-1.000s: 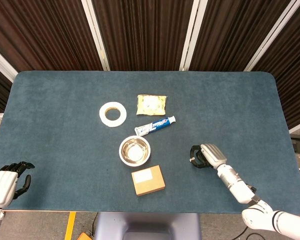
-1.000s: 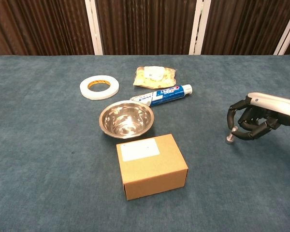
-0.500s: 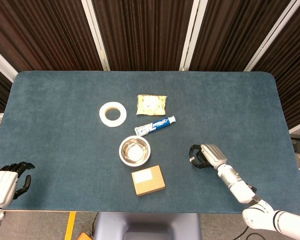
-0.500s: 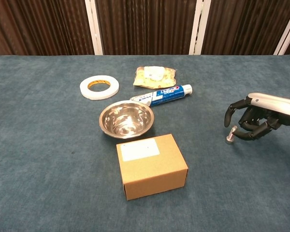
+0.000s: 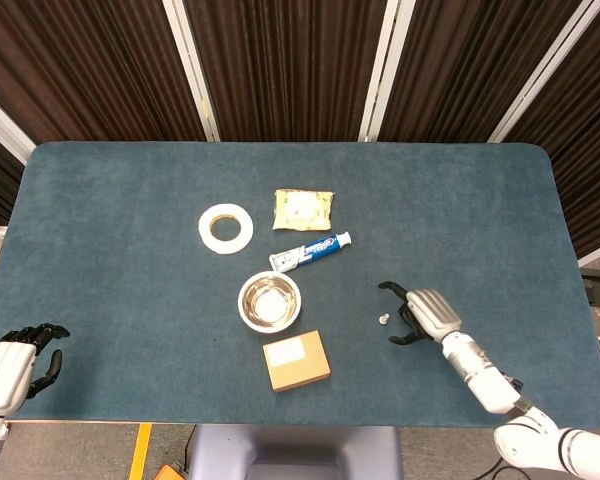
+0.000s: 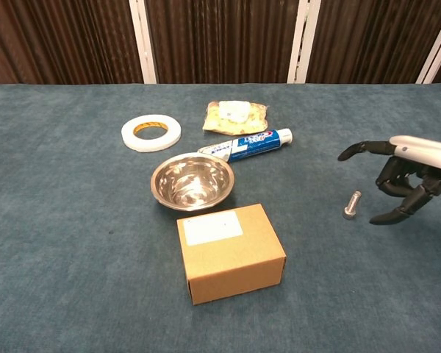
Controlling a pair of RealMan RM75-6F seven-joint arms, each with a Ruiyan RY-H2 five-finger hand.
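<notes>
Steel bolt [image 6: 350, 204] lies free on the counter [image 6: 73, 243], lower right of the frame, just beside my right hand [image 6: 408, 176], fingers spread wide, holding nothing; setting down looks done.

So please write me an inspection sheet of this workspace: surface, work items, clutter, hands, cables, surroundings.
Surface: table with dark blue-green felt-like cover, rounded corners.
Work items: small metal bolt lying on the cover, just left of the right hand, not touching it.
Clutter: tape roll, yellow packet, toothpaste tube, steel bowl, cardboard box with white label, all near the middle.
Hands: right hand holds nothing, fingers spread; left hand at the near left table edge, fingers curled, holds nothing.
Cables: thin black cables by the floor below the near table edge.
Surroundings: dark slatted wall with white strips behind the table; floor with a yellow line below.
</notes>
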